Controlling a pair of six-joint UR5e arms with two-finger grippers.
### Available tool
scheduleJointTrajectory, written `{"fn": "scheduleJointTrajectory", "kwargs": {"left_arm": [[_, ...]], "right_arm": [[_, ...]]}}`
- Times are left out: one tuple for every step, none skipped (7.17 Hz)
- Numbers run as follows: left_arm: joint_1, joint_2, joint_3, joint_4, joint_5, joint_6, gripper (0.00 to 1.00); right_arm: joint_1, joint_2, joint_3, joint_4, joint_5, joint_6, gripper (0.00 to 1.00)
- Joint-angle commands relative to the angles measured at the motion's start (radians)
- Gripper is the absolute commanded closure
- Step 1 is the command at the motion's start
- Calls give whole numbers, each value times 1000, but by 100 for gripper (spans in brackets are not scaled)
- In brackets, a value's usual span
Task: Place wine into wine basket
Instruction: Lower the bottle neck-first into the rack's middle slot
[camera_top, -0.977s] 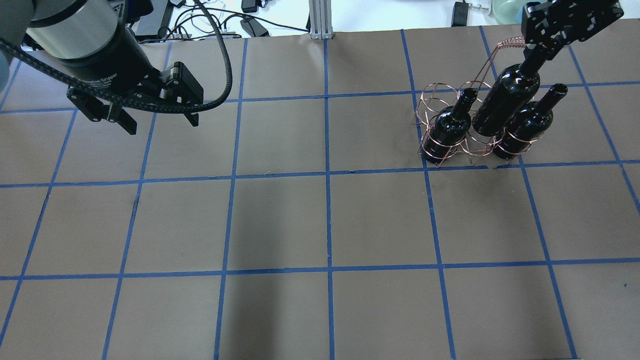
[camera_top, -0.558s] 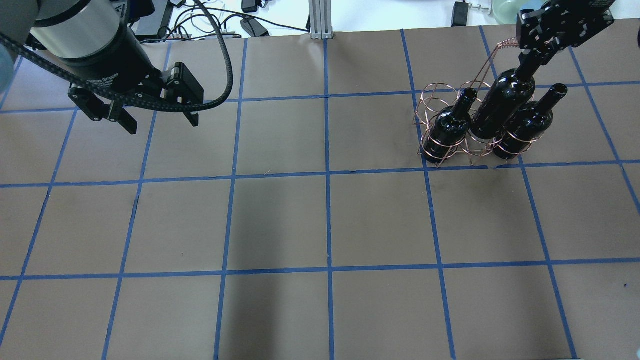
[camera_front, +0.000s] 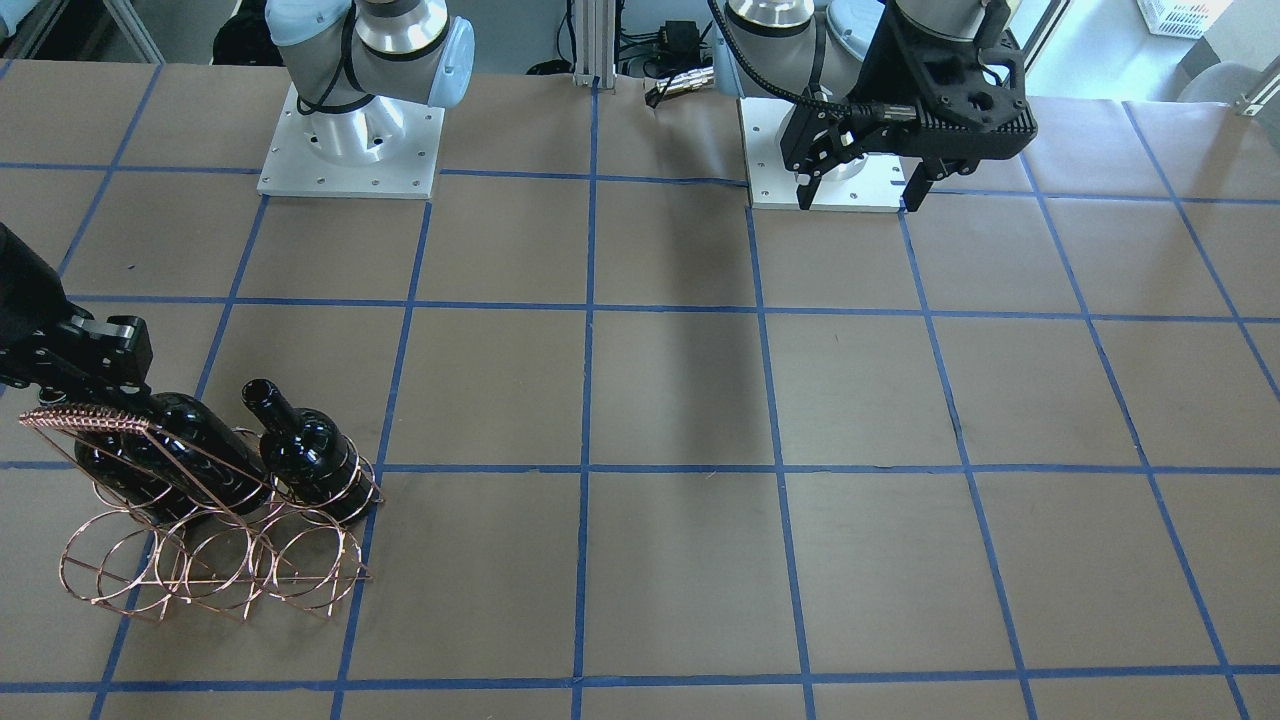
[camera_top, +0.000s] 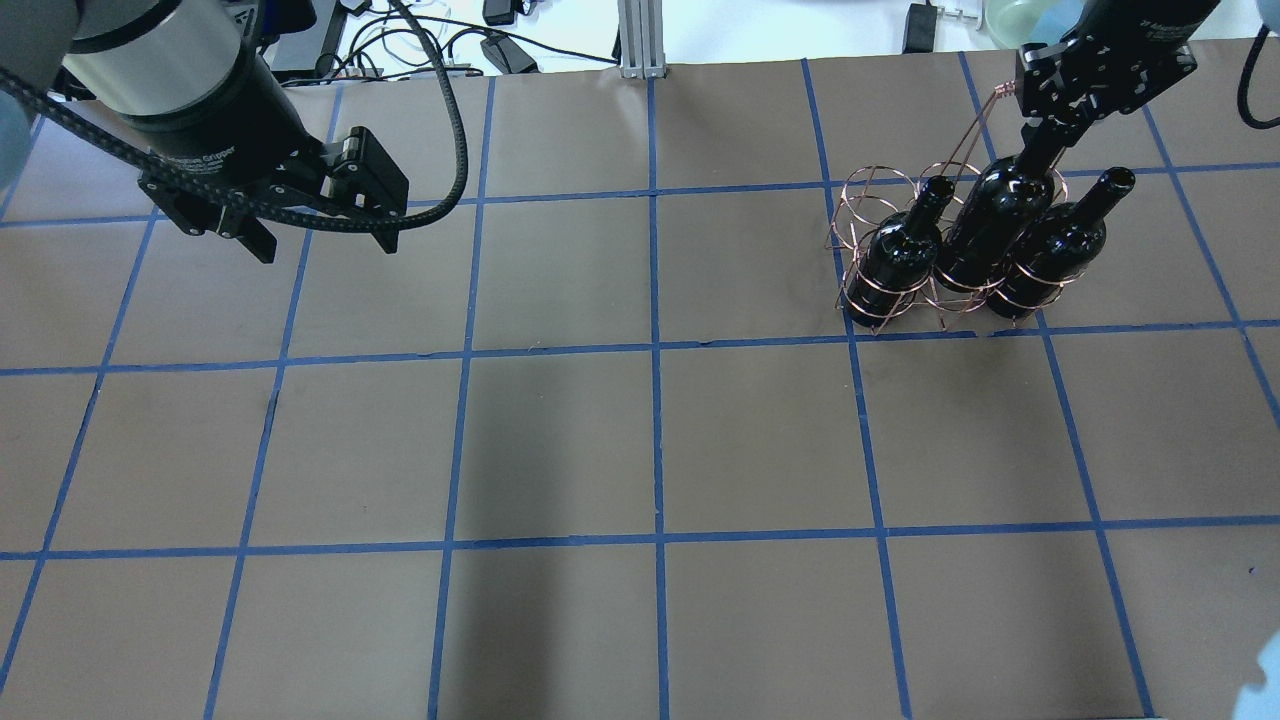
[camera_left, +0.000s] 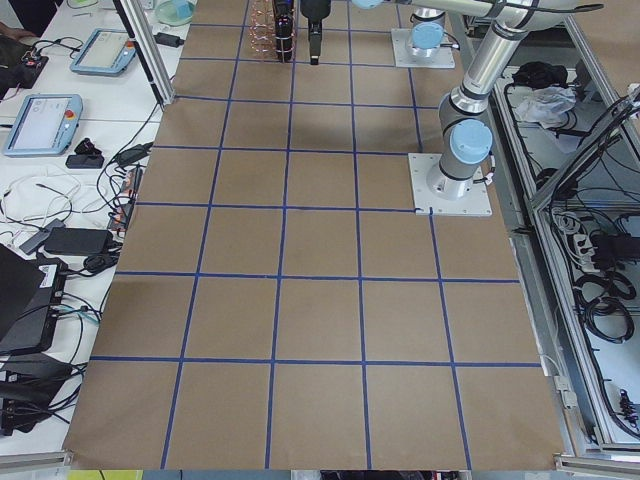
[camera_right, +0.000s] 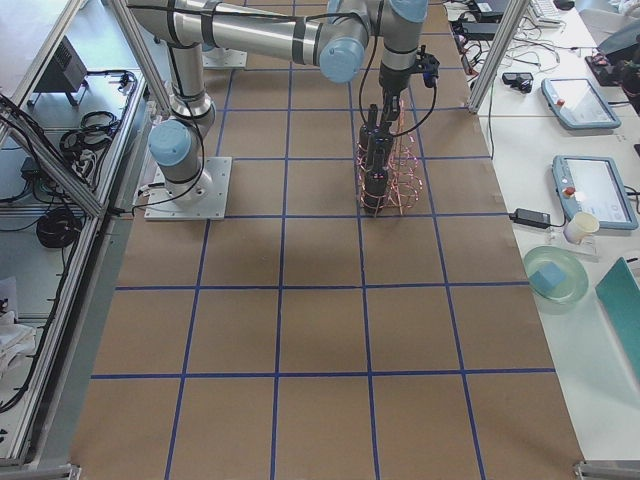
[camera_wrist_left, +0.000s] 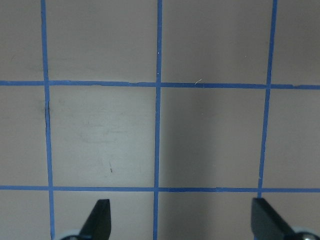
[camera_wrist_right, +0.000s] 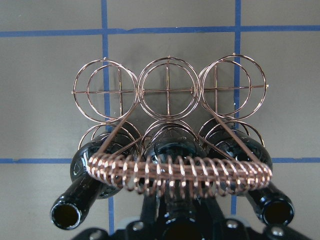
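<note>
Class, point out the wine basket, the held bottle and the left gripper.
wine basket (camera_wrist_right: 180, 172), right wrist view, woven top strip.
held bottle (camera_top: 985, 230), overhead view, its body.
left gripper (camera_top: 325, 248), overhead view, between its fingers.

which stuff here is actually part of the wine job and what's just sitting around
In the job: held wine bottle, wine basket, two seated bottles, right gripper, jaws shut on its neck.
Lying about: left gripper, jaws open and empty; teach pendants; green bowl.
</note>
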Motion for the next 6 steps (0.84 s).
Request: {"fn": "scheduleJointTrajectory", "kwargs": {"left_arm": [[-1, 0, -1, 0, -1, 3, 0], [0, 0, -1, 0, -1, 0, 0], [-1, 1, 0, 0, -1, 2, 0], [0, -3, 0, 0, -2, -9, 0], [-1, -2, -1, 0, -2, -7, 0], [-1, 0, 0, 0, -2, -9, 0]], "right_arm": [[2, 24, 12, -17, 1, 0, 100], [3, 33, 12, -22, -1, 1, 100], [5, 53, 12, -22, -1, 7, 100], [6, 63, 15, -20, -1, 13, 100], [6, 63, 22, -22, -1, 29, 100], [8, 63, 30, -42, -1, 27, 97]]}}
